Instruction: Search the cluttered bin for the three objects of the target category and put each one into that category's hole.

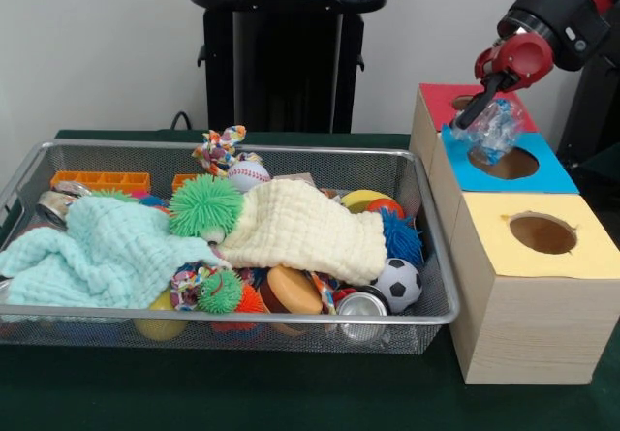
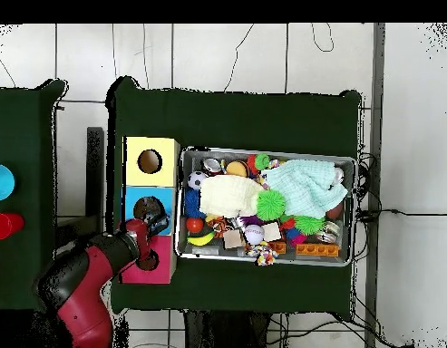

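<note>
The silver wire mesh bin fills the left of the front view, heaped with toys and cloths; it also shows in the overhead view. My gripper hangs over the blue panel, shut on a see-through crinkled plastic bottle. The bottle sits just above the far-left rim of the round hole in the blue panel. In the overhead view the gripper reaches over the edge of the blue box, and the bottle is hard to make out. No other plastic bottle shows in the bin.
A red-panelled hole lies behind the blue one and a yellow-panelled hole in front. The bin holds a mint cloth, a cream cloth, a green spiky ball, a soccer ball, a silver can and a baseball.
</note>
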